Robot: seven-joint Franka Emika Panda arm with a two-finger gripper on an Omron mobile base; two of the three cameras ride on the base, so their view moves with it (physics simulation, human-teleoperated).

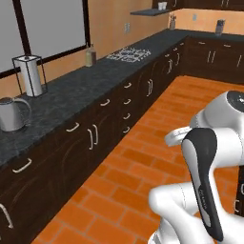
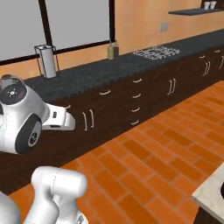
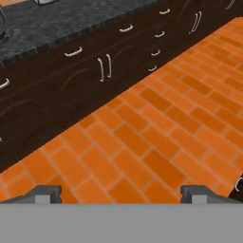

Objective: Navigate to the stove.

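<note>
While the stove (image 1: pixel 128 54) lay far along the black counter (image 1: pixel 66 97), beyond a bottle (image 1: pixel 90 55), the base needed to drive forward at a slant towards the cabinets (image 1: pixel 95 138). The gripper (image 3: pixel 121 193) hung wide open and empty over brick floor (image 3: pixel 156 137).

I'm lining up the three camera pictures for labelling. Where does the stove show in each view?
Left base view: the stove lies upper middle, far along the counter, past the bottle.
Right base view: the stove lies upper right, right of the bottle.
Hand view: not in it; counter, drawers and brick floor.
Shared landmark: the bottle beside the stove.
</note>
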